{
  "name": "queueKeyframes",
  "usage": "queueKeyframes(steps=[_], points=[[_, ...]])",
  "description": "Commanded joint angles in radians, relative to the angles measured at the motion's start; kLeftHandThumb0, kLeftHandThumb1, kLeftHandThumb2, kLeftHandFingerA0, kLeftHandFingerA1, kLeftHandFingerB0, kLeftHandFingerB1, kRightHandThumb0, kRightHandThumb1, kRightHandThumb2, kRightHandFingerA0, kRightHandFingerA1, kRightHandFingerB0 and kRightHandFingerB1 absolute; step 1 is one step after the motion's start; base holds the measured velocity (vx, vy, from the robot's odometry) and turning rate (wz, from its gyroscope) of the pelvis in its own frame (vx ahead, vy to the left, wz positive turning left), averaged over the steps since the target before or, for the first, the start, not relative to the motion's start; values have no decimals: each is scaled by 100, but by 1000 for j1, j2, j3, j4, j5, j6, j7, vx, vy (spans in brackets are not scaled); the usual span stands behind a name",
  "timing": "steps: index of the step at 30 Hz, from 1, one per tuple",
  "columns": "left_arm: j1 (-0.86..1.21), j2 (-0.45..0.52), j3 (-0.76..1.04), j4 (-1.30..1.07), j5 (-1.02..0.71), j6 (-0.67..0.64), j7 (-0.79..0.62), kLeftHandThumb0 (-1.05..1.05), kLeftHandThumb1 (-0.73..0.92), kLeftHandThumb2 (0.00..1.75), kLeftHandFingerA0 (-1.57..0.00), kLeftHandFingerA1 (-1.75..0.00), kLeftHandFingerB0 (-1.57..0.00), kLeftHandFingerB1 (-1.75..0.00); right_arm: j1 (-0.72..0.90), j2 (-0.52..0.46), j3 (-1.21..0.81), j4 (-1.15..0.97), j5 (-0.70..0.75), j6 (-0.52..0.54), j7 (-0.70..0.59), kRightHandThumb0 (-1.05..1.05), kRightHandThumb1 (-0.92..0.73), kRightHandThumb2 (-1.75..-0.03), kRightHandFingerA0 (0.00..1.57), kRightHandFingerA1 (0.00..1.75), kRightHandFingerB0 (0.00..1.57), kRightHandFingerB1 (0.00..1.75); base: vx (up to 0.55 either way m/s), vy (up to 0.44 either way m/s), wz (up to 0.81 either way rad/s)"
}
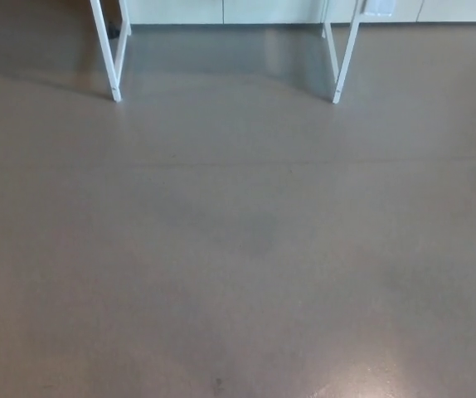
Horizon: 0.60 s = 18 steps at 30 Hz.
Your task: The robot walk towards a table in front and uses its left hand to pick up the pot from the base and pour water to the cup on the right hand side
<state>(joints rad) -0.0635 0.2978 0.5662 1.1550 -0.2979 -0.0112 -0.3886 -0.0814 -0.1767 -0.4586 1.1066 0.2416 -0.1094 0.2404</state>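
Observation:
Only the lower parts of a table show in the head view: a white left leg (108, 58) and a white right leg (343, 58) stand at the top of the picture. The tabletop, the pot, its base and the cup are all above the picture's edge and hidden. Of my hands, only the tip of the right one shows, at the bottom-right corner.
Grey-brown floor (238, 249) fills nearly the whole picture between me and the table legs. A pale cabinet front (221, 10) runs along the top edge behind the legs. A small dark spot (217, 383) marks the floor near the bottom.

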Motion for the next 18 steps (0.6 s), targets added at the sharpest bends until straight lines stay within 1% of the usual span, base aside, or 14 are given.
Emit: queueKeyframes(steps=[1, 6, 7, 10, 14, 15, 16, 18], points=[[-3, 24, -6, -6, -16, -14, -1, -3, 48, 91, -27, -55, -18, -50, -2, -11, 9, 5, 7, -16, -6, -11, -44, -91, 39, 63, 20, 55, 152, 336, -13], [-3, 27, -12, -10, -17, -13, 2, -4, 47, 90, -28, -56, -17, -49, -5, -9, 9, 5, 14, -17, -10, -10, -45, -91, 37, 63, 21, 55, 207, 211, 4], [-3, 29, -11, -7, -20, -14, -7, -3, 46, 90, -25, -55, -17, -49, -6, -9, 9, 5, 15, -18, -8, -11, -44, -91, 41, 65, 20, 55, 208, 96, 4], [-10, 32, -6, -3, -26, -12, -10, -3, 45, 89, -27, -55, -19, -50, -7, -6, 12, 1, 13, -20, -11, -11, -44, -91, 41, 64, 21, 55, 227, 7, 10], [-7, 33, -5, -7, -34, -14, -25, -2, 46, 90, -26, -56, -18, -50, -8, -7, 15, 1, 13, -17, -10, -11, -45, -91, 40, 64, 21, 55, 259, -93, 12], [-11, 35, -8, -10, -33, -8, -23, -3, 46, 89, -27, -56, -18, -50, -16, -7, 10, 7, 18, -7, -22, -16, -62, -63, 45, 56, 30, 46, 289, -165, 11], [-11, 34, -12, -13, -31, -10, -25, -3, 46, 90, -28, -56, -18, -50, -15, -9, 15, 9, 13, -16, -18, -16, -64, -63, 47, 58, 29, 46, 310, -169, 17], [-11, 34, -15, -13, -33, -10, -24, -3, 47, 90, -27, -56, -18, -50, -15, -9, 17, 9, 10, -21, -21, -17, -63, -64, 46, 56, 30, 46, 390, -157, 8]])
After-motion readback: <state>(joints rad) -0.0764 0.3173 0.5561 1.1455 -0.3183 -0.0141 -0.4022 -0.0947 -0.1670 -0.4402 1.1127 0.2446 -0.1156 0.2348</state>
